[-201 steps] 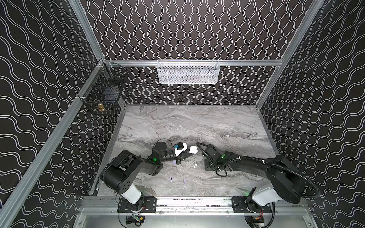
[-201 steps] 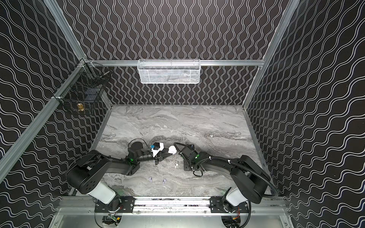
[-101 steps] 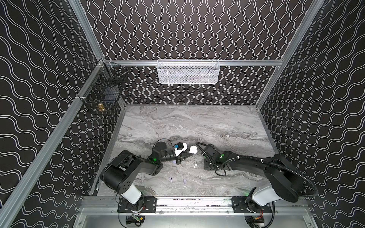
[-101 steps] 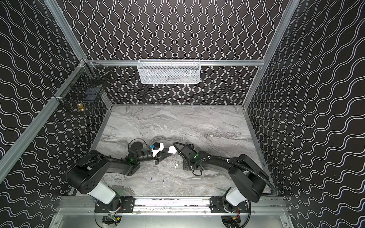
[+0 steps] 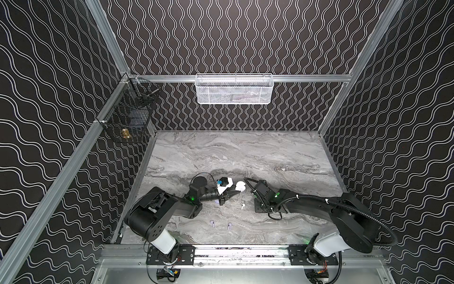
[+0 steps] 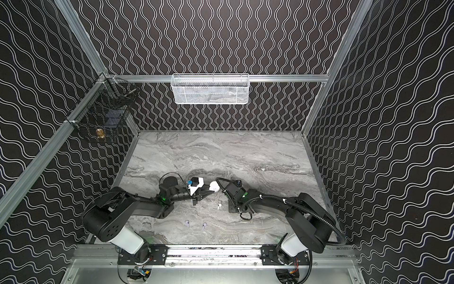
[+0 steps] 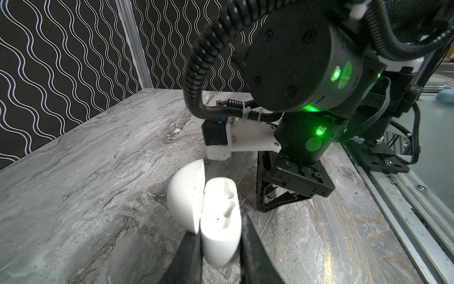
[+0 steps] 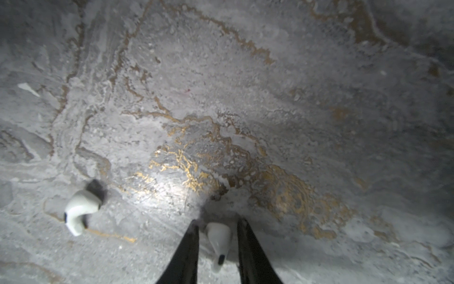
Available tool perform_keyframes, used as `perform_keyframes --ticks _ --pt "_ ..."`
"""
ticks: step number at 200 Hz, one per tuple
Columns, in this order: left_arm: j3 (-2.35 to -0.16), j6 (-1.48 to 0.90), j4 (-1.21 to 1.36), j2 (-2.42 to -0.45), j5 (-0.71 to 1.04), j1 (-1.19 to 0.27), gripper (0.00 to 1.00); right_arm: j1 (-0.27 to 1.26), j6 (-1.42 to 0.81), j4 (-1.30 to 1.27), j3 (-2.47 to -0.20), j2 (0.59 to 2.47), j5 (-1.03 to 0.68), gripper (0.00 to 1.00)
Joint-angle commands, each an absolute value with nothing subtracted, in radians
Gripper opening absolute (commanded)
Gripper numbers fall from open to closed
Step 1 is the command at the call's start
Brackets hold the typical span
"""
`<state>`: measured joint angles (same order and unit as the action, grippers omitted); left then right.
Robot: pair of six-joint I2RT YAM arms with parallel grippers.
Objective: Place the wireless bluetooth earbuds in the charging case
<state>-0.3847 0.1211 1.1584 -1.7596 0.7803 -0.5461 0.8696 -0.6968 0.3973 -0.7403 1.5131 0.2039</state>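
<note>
Top views: the left gripper is clamped on the open white charging case, well above the desk. A loose white earbud lies between the arms. A lavender earbud and a second lavender earbud lie nearer the front rail. The back half of the desk is bare, so there is room to move.

Left wrist: the case lid is hinged back and both sockets are empty. The right gripper is nearby, tips down at the desk.

Right wrist: the jaws stand narrowly apart, straddling another white earbud with a slight gap on each side and no grip yet. The bud looks tiny, light, hard and glossy, and is likely to squirt out. It is best pinched at the bulb, leaving the stem free for the socket. The loose earbud lies well clear of the fingers.
</note>
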Motion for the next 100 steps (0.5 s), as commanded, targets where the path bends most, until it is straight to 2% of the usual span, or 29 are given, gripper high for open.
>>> perform_keyframes --ticks 1,100 --pt "-0.387 0.109 1.192 -1.763 0.774 -0.544 0.14 0.873 -0.710 0.400 -0.739 1.507 0.218 0.29" --pt "-0.387 0.109 1.192 -1.763 0.773 -0.544 0.14 0.885 -0.698 0.414 -0.763 1.549 0.224 0.28"
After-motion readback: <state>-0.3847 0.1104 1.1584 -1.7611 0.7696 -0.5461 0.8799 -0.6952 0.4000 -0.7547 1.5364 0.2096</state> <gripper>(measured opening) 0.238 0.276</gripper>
